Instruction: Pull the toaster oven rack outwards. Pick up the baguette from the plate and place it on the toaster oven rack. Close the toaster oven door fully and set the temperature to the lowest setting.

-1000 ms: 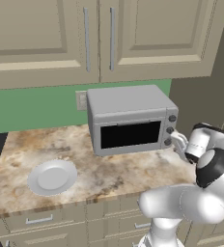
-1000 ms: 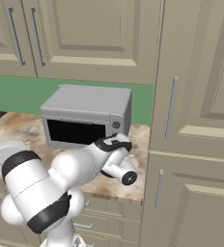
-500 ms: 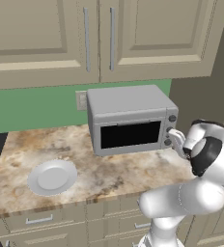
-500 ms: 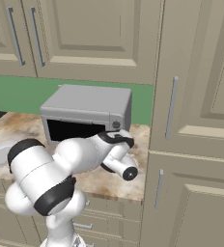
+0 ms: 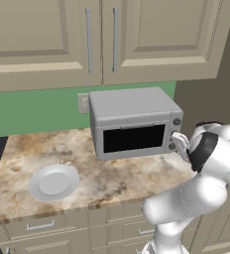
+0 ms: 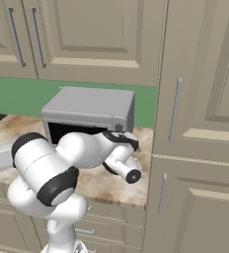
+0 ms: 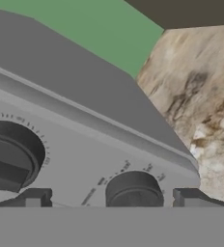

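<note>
A: Gripper (image 7: 109,198)?
B: Spread wide, empty, fingertips (image 7: 34,198) either side of a knob (image 7: 133,189) on the oven (image 5: 134,124).
A: Door (image 5: 133,139)?
B: Shut. Farther left, the plate (image 5: 53,181) sits on the counter (image 5: 107,173).

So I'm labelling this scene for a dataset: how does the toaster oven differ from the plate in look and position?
The toaster oven is a boxy light-grey unit standing against the green wall; the plate is flat, round and pale, lying nearer the counter's front edge. The toaster oven has a dark glass door, shut, and dark knobs; the plate is plain and bare. The open end effector sits by the toaster oven's knobs, far from the plate. Both rest on the counter.
</note>
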### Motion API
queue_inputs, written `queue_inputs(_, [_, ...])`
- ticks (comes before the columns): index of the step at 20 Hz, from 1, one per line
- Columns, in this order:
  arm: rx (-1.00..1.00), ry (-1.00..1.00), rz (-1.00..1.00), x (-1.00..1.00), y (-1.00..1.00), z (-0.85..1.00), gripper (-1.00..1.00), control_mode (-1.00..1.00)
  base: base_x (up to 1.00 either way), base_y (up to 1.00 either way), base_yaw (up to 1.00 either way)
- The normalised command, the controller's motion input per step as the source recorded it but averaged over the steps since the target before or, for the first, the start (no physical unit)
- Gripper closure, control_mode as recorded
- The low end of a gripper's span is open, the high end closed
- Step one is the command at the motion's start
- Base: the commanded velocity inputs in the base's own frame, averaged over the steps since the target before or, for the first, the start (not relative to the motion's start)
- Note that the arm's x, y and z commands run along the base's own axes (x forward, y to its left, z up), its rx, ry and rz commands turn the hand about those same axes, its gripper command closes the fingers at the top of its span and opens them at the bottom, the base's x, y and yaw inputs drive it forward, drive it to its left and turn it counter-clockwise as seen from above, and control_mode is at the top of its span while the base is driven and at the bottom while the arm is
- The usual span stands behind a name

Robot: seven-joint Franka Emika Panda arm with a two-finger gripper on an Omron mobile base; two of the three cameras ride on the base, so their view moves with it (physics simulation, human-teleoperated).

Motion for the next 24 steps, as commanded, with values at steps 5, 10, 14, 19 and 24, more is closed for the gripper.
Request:
queue_inputs(5, [0.00,0.00,0.00,0.00,0.00,-0.13,-1.00,-1.00,0.00,0.00,0.00])
queue_inputs(10, [0.00,0.00,0.00,0.00,0.00,-0.16,-1.00,-1.00,0.00,0.00,0.00])
queue_inputs(14, [0.00,0.00,0.00,0.00,0.00,-0.14,-1.00,-1.00,0.00,0.00,0.00])
queue_inputs(19, [0.00,0.03,0.00,-0.01,0.00,-0.13,-1.00,-1.00,0.00,0.00,0.00])
queue_inputs(24, [0.00,0.00,0.00,-0.12,0.13,0.00,-1.00,-1.00,0.00,0.00,0.00])
